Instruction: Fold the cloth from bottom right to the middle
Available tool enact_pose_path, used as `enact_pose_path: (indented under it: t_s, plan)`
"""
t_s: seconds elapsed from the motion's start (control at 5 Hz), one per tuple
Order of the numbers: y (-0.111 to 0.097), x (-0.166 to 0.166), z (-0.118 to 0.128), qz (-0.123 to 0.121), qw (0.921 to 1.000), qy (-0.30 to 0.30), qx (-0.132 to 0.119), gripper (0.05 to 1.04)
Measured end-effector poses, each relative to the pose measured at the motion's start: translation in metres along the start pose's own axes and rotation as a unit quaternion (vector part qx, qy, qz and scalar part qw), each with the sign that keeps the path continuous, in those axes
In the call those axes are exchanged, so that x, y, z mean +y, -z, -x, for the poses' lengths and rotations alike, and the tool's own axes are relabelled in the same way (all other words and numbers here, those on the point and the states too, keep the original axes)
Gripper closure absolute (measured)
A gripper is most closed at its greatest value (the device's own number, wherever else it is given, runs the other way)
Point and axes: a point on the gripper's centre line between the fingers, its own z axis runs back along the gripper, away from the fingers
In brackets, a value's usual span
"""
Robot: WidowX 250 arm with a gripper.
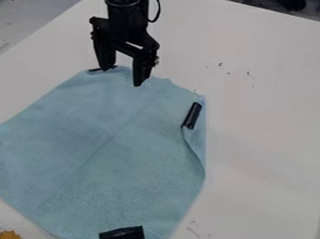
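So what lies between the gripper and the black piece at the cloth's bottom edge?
Just blue cloth between the gripper and that black piece, with a faint crease crossing it, in the camera view.

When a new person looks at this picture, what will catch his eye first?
Most likely the large light-blue cloth spread across the white table, with dark strips at its edges. Next, the black claw, fingers apart, at the cloth's top edge. Then the narrow fold along the cloth's right side, below one dark strip.
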Motion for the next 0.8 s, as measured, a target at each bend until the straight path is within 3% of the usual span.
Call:
enact_pose_path:
  t_s: [0.4,0.8]
  plan:
    - [0.02,-0.017,0.018,-0.005,0.999,-0.029,0.035,0.084]
    - [0.002,-0.063,0.053,-0.027,0.9954,-0.079,0.048,0.084]
